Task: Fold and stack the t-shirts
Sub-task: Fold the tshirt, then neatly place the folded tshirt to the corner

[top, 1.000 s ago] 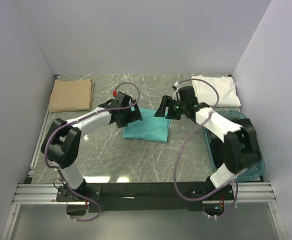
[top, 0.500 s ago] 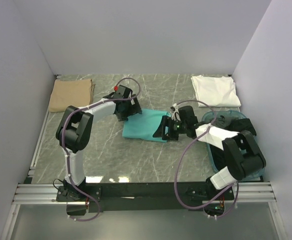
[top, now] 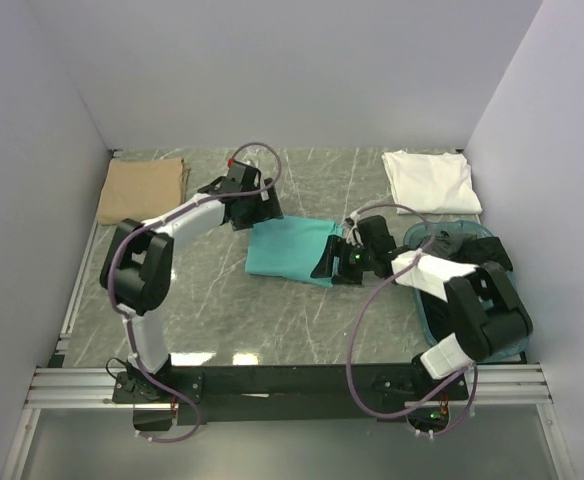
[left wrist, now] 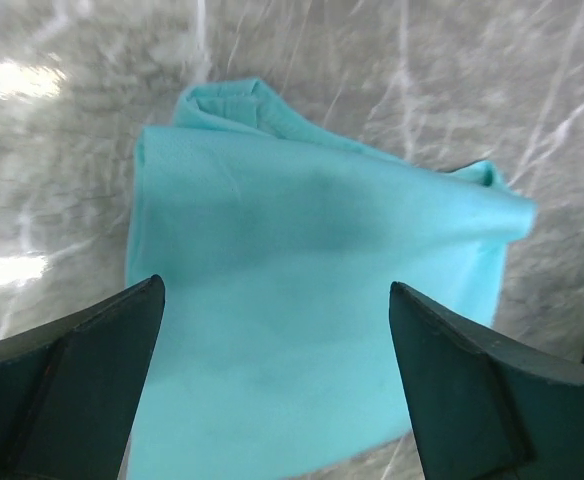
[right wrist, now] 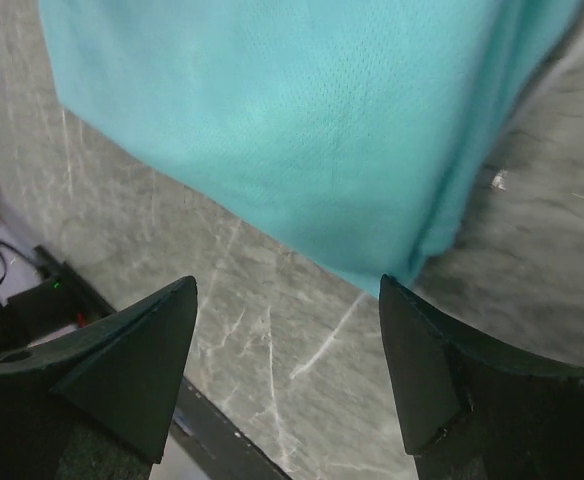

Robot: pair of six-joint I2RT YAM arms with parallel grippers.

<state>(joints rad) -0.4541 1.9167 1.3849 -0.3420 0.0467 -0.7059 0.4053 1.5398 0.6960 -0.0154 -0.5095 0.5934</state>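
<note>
Teal t-shirt (top: pixel 290 250) folded. L gripper (top: pixel 256 213) at its far-left corner, R gripper (top: pixel 329 263) at its near-right edge. Both spread wide, empty, prob. lining up a grab.

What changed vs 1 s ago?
The left gripper backed off toward the far side of the teal t-shirt; the right gripper swung from its far corner to its near right edge. Both are open, holding nothing. The tan t-shirt and white t-shirt are unmoved.
</note>
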